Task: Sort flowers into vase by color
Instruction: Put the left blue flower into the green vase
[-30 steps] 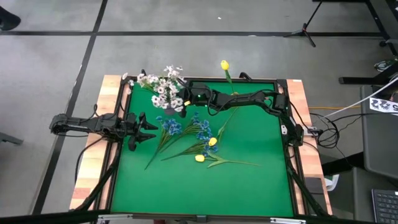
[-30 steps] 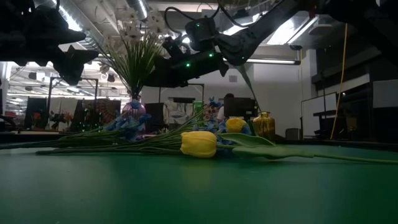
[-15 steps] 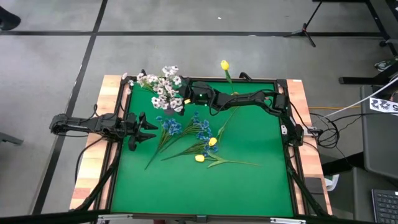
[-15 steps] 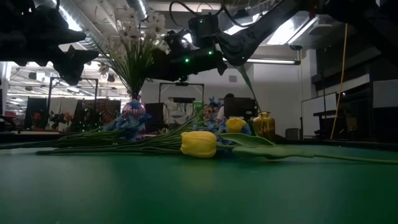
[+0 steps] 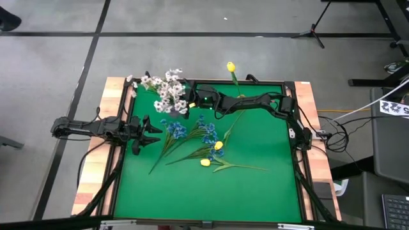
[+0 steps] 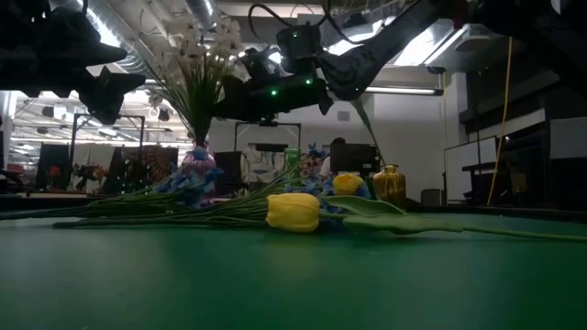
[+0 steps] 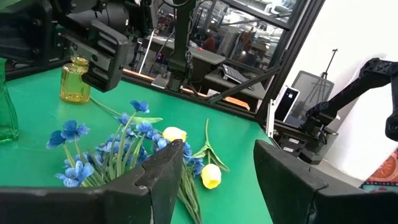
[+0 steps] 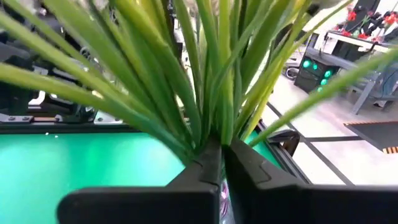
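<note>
The right gripper (image 5: 189,102) is up at the far side of the green table (image 5: 255,191), close to the far left corner. Its fingers (image 8: 208,163) are pressed tight together on the green stems of the white flowers (image 5: 165,89). The stems fan out from the pinched fingers, and the white blooms point away past the table's far left corner. In the low view the white flowers (image 6: 197,55) stand with stems going up and spreading wide over a purple vase (image 6: 197,162).

The left gripper (image 5: 148,131) waits at the left side of the table, with its two fingers (image 7: 158,180) partly open and nothing between them.

The blue flowers (image 5: 190,132) lie flat near the middle of the table. Their blooms point to the far side and their long stems run to the near left side. Two yellow flowers (image 5: 212,153) lie just beside the blue ones. One more yellow flower (image 5: 231,66) stands past the table's far edge, its stem slanting back down toward the table.
</note>
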